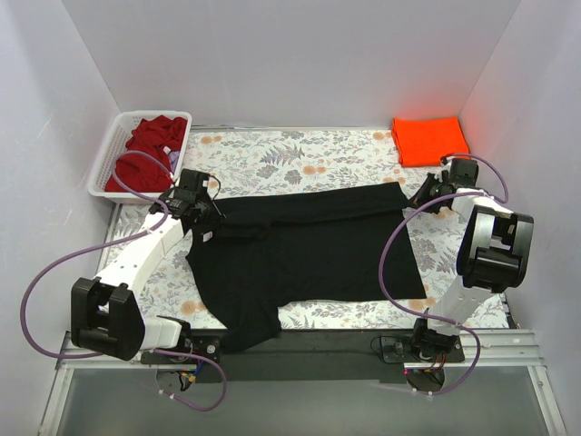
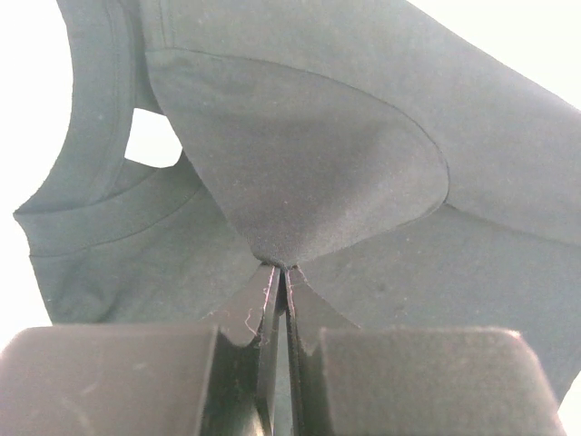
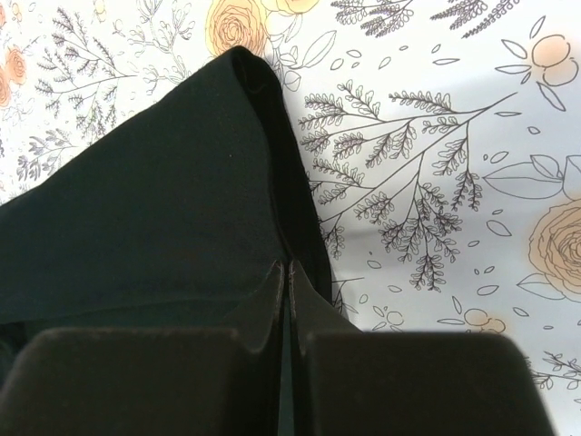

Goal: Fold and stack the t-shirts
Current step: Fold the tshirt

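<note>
progress: we judge one of three done. bright orange cloth t-shirt [image 1: 428, 139] sits folded at upper right. black cloth t-shirt [image 1: 309, 245] lies across mid-frame, part-folded: our left gripper [image 2: 280, 272] pinches cloth by the collar, right gripper [image 3: 283, 271] pinches an edge corner. dark red cloth t-shirt [image 1: 150, 145] lies crumpled in the white slatted plastic basket [image 1: 102, 168], upper left. we see no readable writing or brand.

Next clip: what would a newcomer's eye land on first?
A black t-shirt sprawls across the floral table, the left tool and right tool each pinched shut on its far edge. A folded orange t-shirt lies at far right, and a dark red t-shirt fills the white basket at far left.
</note>
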### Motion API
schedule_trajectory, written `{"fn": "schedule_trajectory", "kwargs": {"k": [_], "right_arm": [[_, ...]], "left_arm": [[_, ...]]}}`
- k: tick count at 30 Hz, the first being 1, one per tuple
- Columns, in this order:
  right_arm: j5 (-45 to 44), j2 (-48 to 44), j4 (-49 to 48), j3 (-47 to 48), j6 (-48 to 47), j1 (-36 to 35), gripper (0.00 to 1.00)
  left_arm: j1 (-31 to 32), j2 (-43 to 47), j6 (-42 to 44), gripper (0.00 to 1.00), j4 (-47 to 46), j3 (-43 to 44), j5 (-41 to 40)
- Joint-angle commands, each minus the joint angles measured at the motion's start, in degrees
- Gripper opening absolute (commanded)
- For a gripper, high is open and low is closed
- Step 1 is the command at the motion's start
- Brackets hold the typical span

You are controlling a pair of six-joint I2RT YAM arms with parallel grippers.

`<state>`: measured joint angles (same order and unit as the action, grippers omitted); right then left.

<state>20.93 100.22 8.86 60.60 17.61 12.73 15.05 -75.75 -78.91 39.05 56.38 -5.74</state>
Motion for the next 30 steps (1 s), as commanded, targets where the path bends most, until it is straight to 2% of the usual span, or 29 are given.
{"fn": "schedule_trajectory", "kwargs": {"k": [1, 19, 22, 26, 28, 29, 30], "right_arm": [[-0.4, -2.8, 1.2, 0.6, -0.8, 0.1, 0.01], [-0.7, 1.5, 1.3, -2.9, -1.9, -0.5, 0.01], [-0.7, 1.5, 1.6, -2.9, -2.0, -0.5, 0.1], [-2.8, -1.3, 1.9, -2.6, -2.2, -0.4, 0.28], [-3.2, -3.3, 1.5, -2.2, -2.3, -0.4, 0.33], [-2.8, -3.8, 0.6, -1.9, -2.2, -0.5, 0.37], [-2.4, -4.2, 0.1, -1.7, -2.1, -0.5, 0.4]], "left_arm": [[-1.0, 3.2, 1.4, 0.0, 2.1, 2.1, -1.2], [-2.1, 1.1, 1.7, 0.0, -2.0, -7.1, 1.0], [-2.1, 0.5, 2.1, 0.01, -2.7, -7.6, 1.0], [-2.4, 2.1, 2.0, 0.19, -3.0, -6.8, -0.7], [-3.0, 3.5, 2.0, 0.24, -2.9, -6.2, -1.5], [-3.2, 3.9, 1.9, 0.35, -2.9, -5.5, -2.2], [-3.4, 4.5, 1.8, 0.41, -3.0, -5.2, -2.4]]}}
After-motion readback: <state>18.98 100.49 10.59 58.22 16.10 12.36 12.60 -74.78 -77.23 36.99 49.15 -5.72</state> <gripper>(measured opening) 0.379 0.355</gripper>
